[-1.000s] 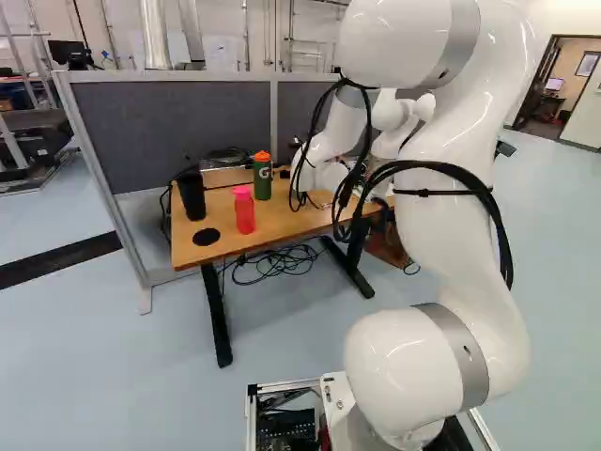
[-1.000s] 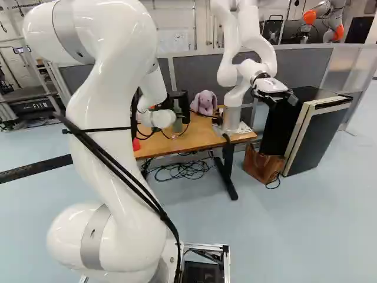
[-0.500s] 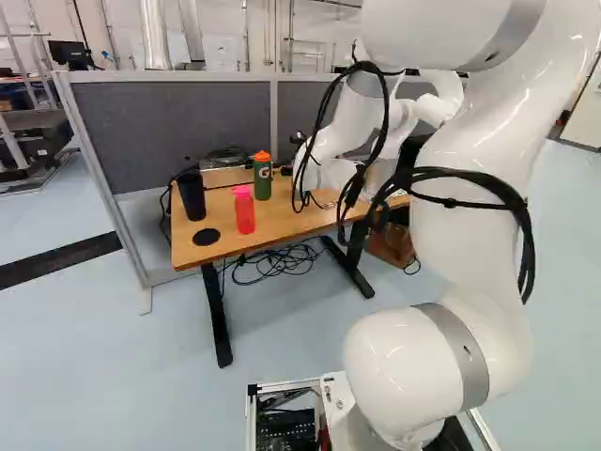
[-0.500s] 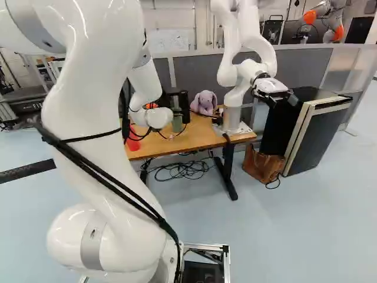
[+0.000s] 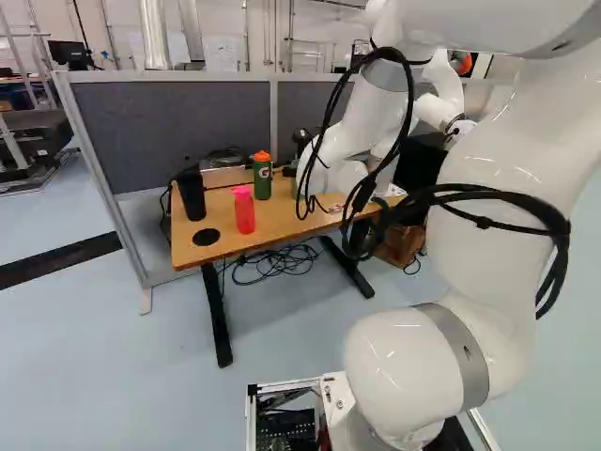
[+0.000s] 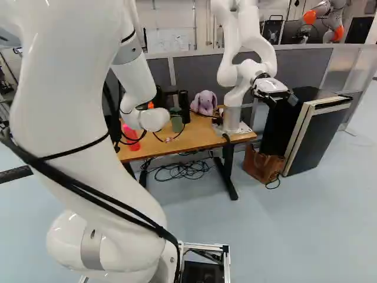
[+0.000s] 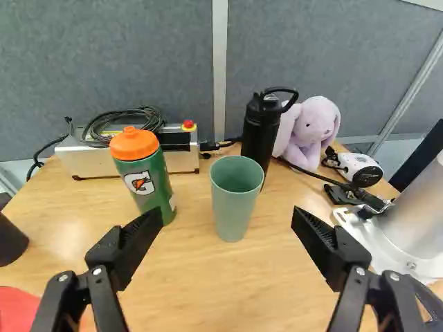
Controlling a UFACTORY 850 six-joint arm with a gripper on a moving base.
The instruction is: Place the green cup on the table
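Note:
The green cup stands upright on the wooden table, just ahead of my gripper and roughly centred between its two spread fingers. Neither finger touches it. The gripper is open and holds nothing. In the right base view, part of the cup shows beside the white wrist; I cannot make out the gripper's fingers in either base view.
Beside the cup stand an orange-capped green bottle and a black bottle. A plush rabbit and a metal box are behind. Another robot stands at the table's end. A pink bottle and black cup stand opposite.
My upper arm has swung rightward in the left base view and leftward in the right one, with its wrist shifting slightly. The base and table objects have stayed put.

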